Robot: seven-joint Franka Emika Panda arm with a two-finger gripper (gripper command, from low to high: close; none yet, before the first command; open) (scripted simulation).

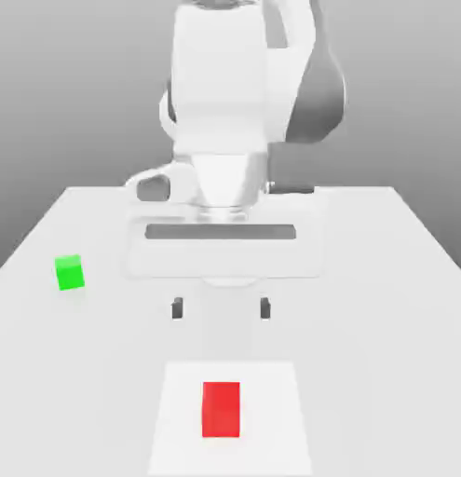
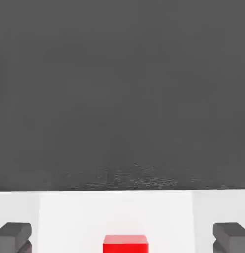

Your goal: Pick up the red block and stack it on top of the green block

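The red block (image 1: 221, 409) lies on a paler patch of the white table, near its front edge. It also appears in the hand view as the red block (image 2: 125, 243), centred between the two dark fingertips (image 2: 14, 236). My gripper (image 1: 221, 307) hangs open above the table, behind the red block and clear of it, with nothing between its fingers. The green block (image 1: 70, 272) sits alone toward the exterior view's left, well apart from the gripper and the red block.
The white table (image 1: 383, 307) spreads wide around both blocks. A paler rectangular patch (image 1: 178, 429) lies under the red block. The robot's white arm and base (image 1: 224, 112) rise at the back centre.
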